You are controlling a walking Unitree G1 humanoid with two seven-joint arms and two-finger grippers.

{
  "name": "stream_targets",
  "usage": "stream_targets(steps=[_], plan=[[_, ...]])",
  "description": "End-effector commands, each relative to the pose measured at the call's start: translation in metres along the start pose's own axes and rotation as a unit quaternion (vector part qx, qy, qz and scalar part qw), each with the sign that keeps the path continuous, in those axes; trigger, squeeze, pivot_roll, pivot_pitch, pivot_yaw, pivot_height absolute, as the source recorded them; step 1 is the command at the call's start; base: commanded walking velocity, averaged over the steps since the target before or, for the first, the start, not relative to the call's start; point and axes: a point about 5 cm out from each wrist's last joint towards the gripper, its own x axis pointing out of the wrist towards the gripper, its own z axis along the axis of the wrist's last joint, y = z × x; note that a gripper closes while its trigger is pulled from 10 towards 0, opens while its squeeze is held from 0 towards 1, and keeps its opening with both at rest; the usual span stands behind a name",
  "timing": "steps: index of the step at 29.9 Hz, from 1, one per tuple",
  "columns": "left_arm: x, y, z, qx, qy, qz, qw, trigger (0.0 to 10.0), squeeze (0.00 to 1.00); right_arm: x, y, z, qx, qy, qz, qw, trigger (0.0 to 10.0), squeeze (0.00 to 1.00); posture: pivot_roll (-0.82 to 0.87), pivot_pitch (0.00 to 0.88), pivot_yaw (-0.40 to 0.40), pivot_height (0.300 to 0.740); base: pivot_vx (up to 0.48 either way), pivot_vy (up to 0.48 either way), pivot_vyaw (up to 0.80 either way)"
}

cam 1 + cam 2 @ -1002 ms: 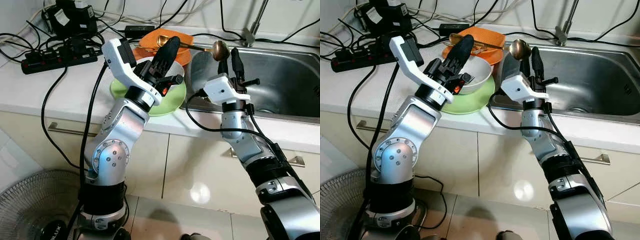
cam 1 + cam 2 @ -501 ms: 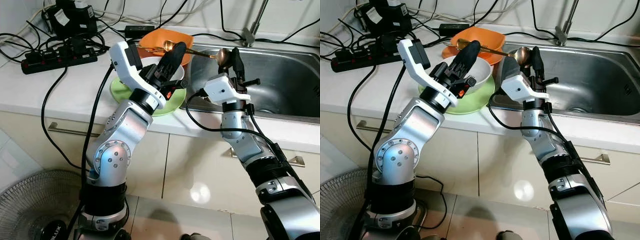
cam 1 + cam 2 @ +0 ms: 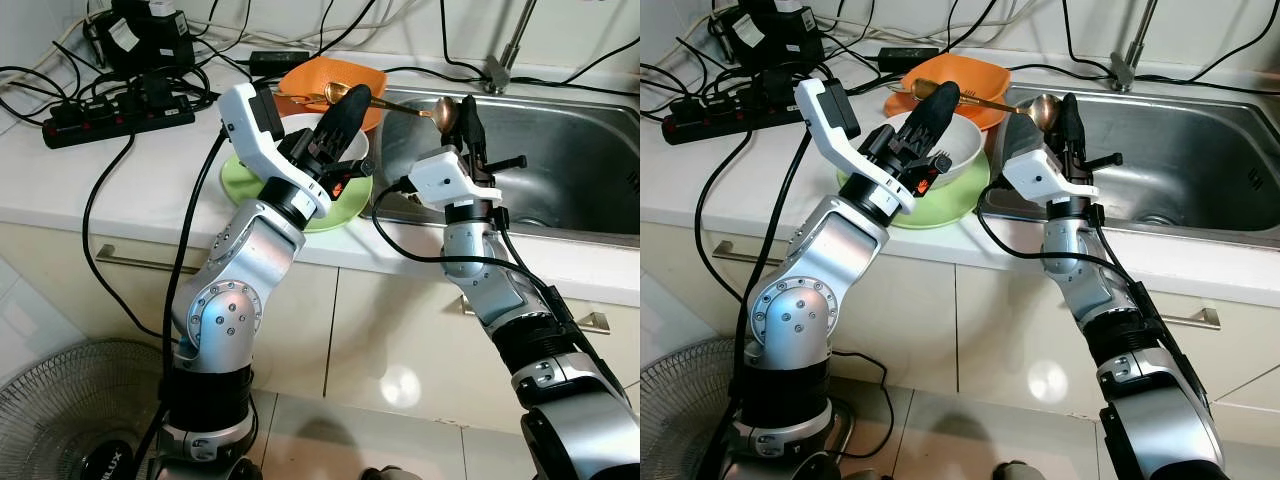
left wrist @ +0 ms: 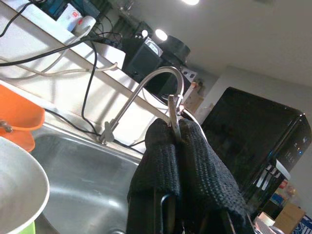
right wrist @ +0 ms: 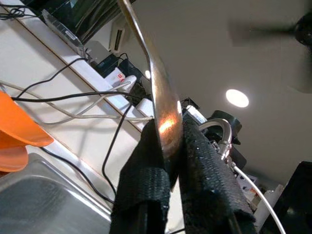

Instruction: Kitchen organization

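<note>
The scene is a white kitchen counter (image 3: 120,170) with cream cabinet doors below and a pale tiled floor. On the floor, at the far left and low, stands a wire-grille fan (image 3: 60,410). On the counter, to the left of the left gripper, lie a black power strip (image 3: 110,110) and many black cables.

The left gripper (image 3: 345,100) is raised over the dishes, its two black fingers closed on the handle of a golden spoon. Just below it is a white bowl (image 3: 940,150), which sits on a green plate (image 3: 340,205) near the counter edge. Behind the gripper, toward the wall, is an orange bowl (image 3: 965,85) with one end of the golden spoon (image 3: 985,98) over it.

The spoon goes across from the orange bowl to the right gripper (image 3: 1068,105), which stands at the left edge of the steel sink (image 3: 570,160). Its fingers are closed on the spoon near the bowl end; in the right wrist view the metal (image 5: 163,117) is pinched between both pads. Behind the right gripper, at the wall, rises the tap (image 3: 510,45).
</note>
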Motion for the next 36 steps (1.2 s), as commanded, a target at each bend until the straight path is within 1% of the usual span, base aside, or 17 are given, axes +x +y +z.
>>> stream_targets(steps=[1, 4, 5, 6, 8, 13, 16, 21, 23, 30, 31, 32, 33, 36], plan=[[0.002, -0.003, -0.006, -0.008, 0.008, 0.003, 1.000, 10.0, 0.00, 0.005, -0.001, 0.003, 0.009, -0.003, -0.003, 1.000, 0.0, 0.00, 0.03, 0.043, 0.023, 0.732, 0.000, 0.000, 0.00], [0.003, 0.001, -0.008, -0.005, 0.016, 0.020, 1.000, 10.0, 0.00, 0.005, -0.002, 0.003, 0.010, -0.003, -0.004, 1.000, 0.0, 0.00, 0.03, 0.043, 0.023, 0.732, 0.000, 0.000, 0.00], [0.003, 0.004, -0.009, -0.002, 0.019, 0.032, 0.999, 10.0, 0.42, 0.005, -0.002, 0.003, 0.009, -0.003, -0.004, 1.000, 0.0, 0.00, 0.03, 0.043, 0.023, 0.732, 0.000, 0.000, 0.00], [0.003, 0.007, -0.010, -0.003, 0.021, 0.040, 0.999, 10.0, 1.00, 0.005, -0.002, 0.003, 0.009, -0.003, -0.004, 1.000, 0.0, 0.00, 0.03, 0.044, 0.024, 0.732, 0.000, 0.000, 0.00], [0.003, 0.011, -0.011, -0.002, 0.023, 0.054, 0.998, 10.0, 1.00, 0.005, -0.002, 0.003, 0.009, -0.002, -0.005, 1.000, 0.0, 0.00, 0.03, 0.044, 0.024, 0.732, 0.000, 0.000, 0.00], [0.002, 0.014, -0.014, -0.003, 0.030, 0.065, 0.997, 10.0, 1.00, 0.005, -0.001, 0.002, 0.010, -0.002, -0.005, 1.000, 0.0, 0.00, 0.03, 0.043, 0.025, 0.732, 0.000, 0.000, 0.00], [0.002, 0.014, -0.014, -0.002, 0.031, 0.064, 0.997, 10.0, 1.00, 0.005, -0.001, 0.002, 0.011, 0.000, -0.005, 1.000, 0.0, 0.00, 0.03, 0.042, 0.026, 0.732, 0.000, 0.000, 0.00], [0.002, 0.009, -0.014, 0.010, 0.036, 0.047, 0.998, 10.0, 1.00, 0.007, -0.002, 0.000, 0.020, 0.014, -0.007, 1.000, 0.0, 0.00, 0.03, 0.041, 0.025, 0.732, 0.000, 0.000, 0.00], [0.002, 0.008, -0.015, 0.022, 0.040, 0.042, 0.998, 10.0, 1.00, 0.009, -0.003, -0.002, 0.034, 0.027, -0.012, 0.999, 0.0, 0.00, 0.04, 0.039, 0.024, 0.732, 0.000, 0.000, 0.00], [0.001, 0.009, -0.015, 0.032, 0.041, 0.049, 0.997, 10.0, 1.00, 0.014, -0.007, -0.004, 0.047, 0.044, -0.019, 0.998, 0.0, 0.00, 0.03, 0.038, 0.023, 0.732, 0.000, 0.000, 0.00], [0.001, 0.009, -0.015, 0.034, 0.041, 0.050, 0.997, 10.0, 0.83, 0.015, -0.008, -0.005, 0.047, 0.051, -0.022, 0.997, 0.0, 0.00, 0.03, 0.036, 0.023, 0.732, 0.000, 0.000, 0.00], [0.001, 0.009, -0.015, 0.035, 0.041, 0.050, 0.997, 10.0, 0.83, 0.017, -0.009, -0.006, 0.046, 0.055, -0.023, 0.997, 0.0, 0.00, 0.03, 0.036, 0.023, 0.732, 0.000, 0.000, 0.00], [0.001, 0.009, -0.015, 0.037, 0.040, 0.050, 0.997, 10.0, 0.00, 0.018, -0.010, -0.007, 0.047, 0.059, -0.023, 0.997, 0.0, 0.00, 0.03, 0.037, 0.023, 0.732, 0.000, 0.000, 0.00], [0.001, 0.008, -0.014, 0.040, 0.036, 0.049, 0.997, 10.0, 0.00, 0.020, -0.011, -0.008, 0.050, 0.063, -0.020, 0.997, 0.0, 0.00, 0.03, 0.035, 0.021, 0.732, 0.000, 0.000, 0.00]])
